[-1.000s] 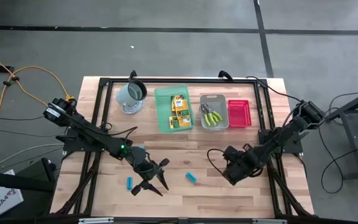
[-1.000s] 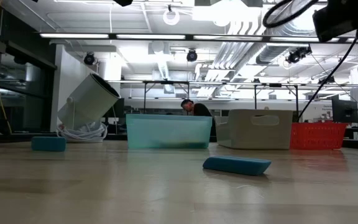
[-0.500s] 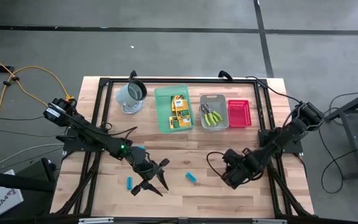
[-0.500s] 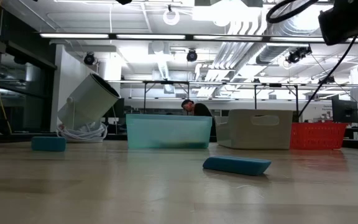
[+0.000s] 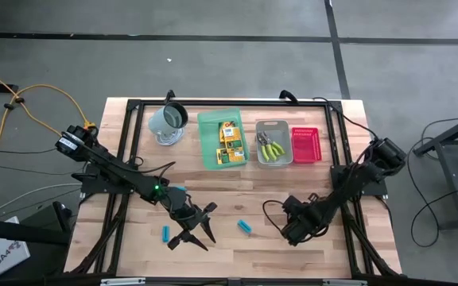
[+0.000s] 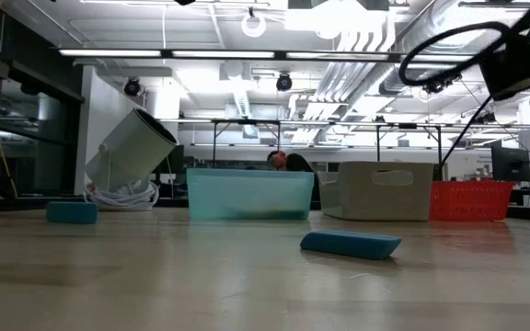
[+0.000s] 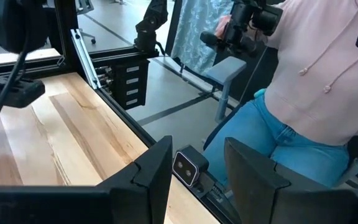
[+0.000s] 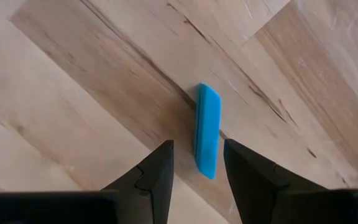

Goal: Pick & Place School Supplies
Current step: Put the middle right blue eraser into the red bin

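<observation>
My right gripper (image 8: 197,146) (image 5: 291,232) points straight down, open, over the near right of the table. A stubby cyan-blue piece (image 8: 207,127) lies flat on the wood just below it, in line with the gap; the fingers stand clear of it. In the high view the gripper covers this piece. Three more blue pieces (image 5: 246,226) (image 5: 166,233) lie flat on the table. My left gripper (image 5: 199,235) (image 7: 197,146) hovers open between them, holding nothing. Yellow-orange boxes (image 5: 229,139) lie in the green tray (image 5: 207,151); plier-like tools (image 5: 273,148) lie in the grey tray (image 5: 283,127).
A grey-green mug (image 5: 168,121) leans at the far left, beside the green tray. A red tray (image 5: 305,144) stands right of the grey one. A black frame (image 5: 237,103) rims the table. A person in a pink hoodie (image 7: 316,74) sits past the near edge.
My right gripper has sunk toward the table and drifted a little toward the near edge, still open. The blue pieces have kept their places.
</observation>
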Controlling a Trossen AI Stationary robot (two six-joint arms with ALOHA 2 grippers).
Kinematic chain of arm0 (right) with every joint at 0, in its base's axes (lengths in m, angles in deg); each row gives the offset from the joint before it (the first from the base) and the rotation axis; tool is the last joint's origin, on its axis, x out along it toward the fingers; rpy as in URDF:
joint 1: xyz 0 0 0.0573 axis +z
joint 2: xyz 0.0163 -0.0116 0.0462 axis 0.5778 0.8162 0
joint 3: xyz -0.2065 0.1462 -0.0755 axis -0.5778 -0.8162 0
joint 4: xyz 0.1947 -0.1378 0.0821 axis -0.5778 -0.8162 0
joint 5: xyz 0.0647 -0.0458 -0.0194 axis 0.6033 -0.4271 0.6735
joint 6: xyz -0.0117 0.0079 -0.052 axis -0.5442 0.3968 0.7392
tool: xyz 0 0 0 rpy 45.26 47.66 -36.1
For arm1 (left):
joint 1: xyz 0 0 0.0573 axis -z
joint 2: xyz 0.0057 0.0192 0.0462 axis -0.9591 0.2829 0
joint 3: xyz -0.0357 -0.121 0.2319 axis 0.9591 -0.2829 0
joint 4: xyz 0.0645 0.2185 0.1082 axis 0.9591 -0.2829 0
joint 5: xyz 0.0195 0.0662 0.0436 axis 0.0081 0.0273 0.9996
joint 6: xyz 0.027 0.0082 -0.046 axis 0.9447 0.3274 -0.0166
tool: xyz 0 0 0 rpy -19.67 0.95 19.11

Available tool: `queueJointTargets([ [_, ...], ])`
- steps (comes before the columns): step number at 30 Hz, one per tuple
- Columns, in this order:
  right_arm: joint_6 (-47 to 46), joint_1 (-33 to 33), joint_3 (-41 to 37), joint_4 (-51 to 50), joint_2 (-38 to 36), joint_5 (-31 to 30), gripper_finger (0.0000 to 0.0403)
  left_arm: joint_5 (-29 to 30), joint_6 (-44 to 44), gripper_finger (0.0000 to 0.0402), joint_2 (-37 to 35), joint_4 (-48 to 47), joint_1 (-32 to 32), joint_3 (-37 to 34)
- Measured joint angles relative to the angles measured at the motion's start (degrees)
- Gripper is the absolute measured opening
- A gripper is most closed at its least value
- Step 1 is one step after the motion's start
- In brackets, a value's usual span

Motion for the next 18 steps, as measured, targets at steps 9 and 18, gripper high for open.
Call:
queueJointTargets([
  [9,0.4,0.1,0.0,0.4,2.6,0.0,0.0133,0.0,0.0,0.0142,0.0,-0.1,0.0,0.0],
  [18,0.2,0.1,-0.6,1.9,2.5,0.0,0.0133,0.0,0.0,0.0142,0.0,-0.1,0.0,0.0],
])
